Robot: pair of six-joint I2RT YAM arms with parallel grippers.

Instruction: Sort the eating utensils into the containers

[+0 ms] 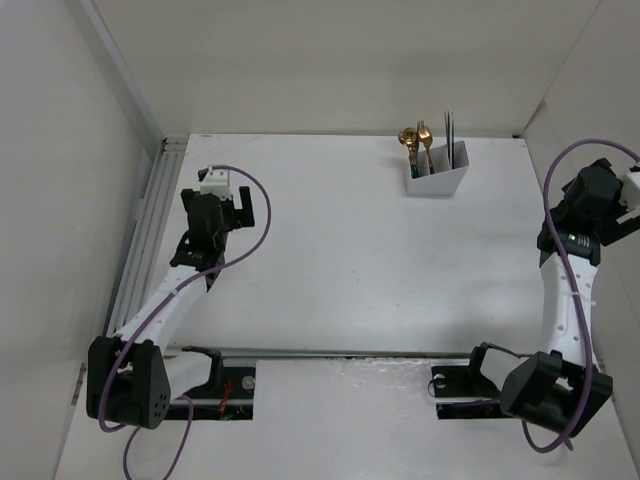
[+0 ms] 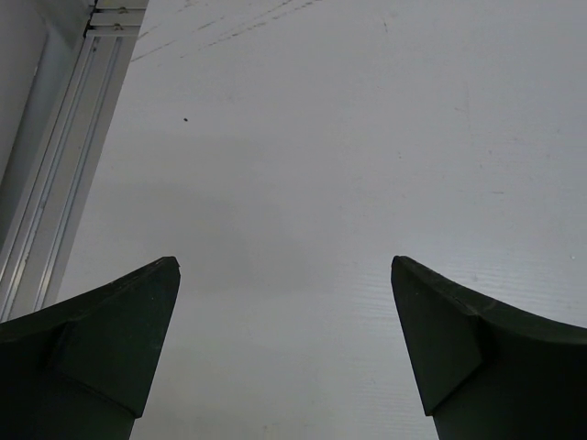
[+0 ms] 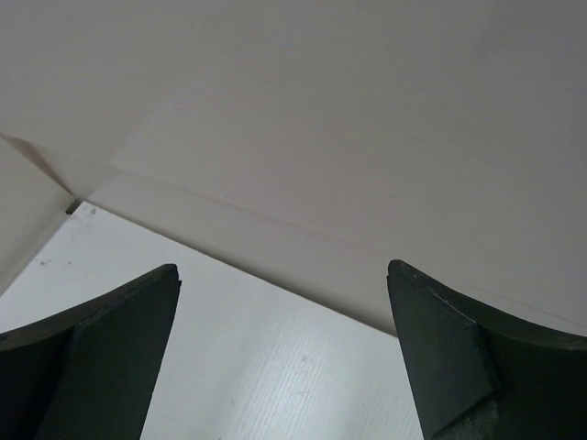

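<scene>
White plastic holder (image 1: 437, 181) stands upright at about 1 o'clock on the table (image 1: 330, 270), close to the back wall (image 1: 330, 70). Sticking out of it, from 9 to 3 o'clock: gold spoon (image 1: 408, 136), gold fork (image 1: 424, 132), thin chopsticks (image 1: 449, 128). The dividers are too small to make out, so I can't confirm which compartment each sits in. I see no loose cutlery anywhere else in the top view.

Left gripper (image 2: 284, 266) hangs at about 9 o'clock of the table, fingers spread wide, nothing between them, only bare tabletop below. Right gripper (image 3: 282, 268) is out at 3 o'clock by the side wall, jaws also apart and holding nothing, its camera looking at the wall-floor seam.

My read is that sorting is done or nearly so, and the step in hand is a check.
- Confirm that nothing lies hidden behind the holder or under an arm (the top view can't rule that out).
- Keep both arms well away from the holder. It looks light and top-heavy with long handles, so a nudge could tip it.
- If one more item turns up, drop it in vertically from above, not at an angle.

The surface is matte white board, lightly scuffed. An aluminium rail (image 2: 50, 174) runs along the 9 o'clock edge. Plain white walls close in three sides. Purple cables (image 1: 262, 215) loop off both arms.
</scene>
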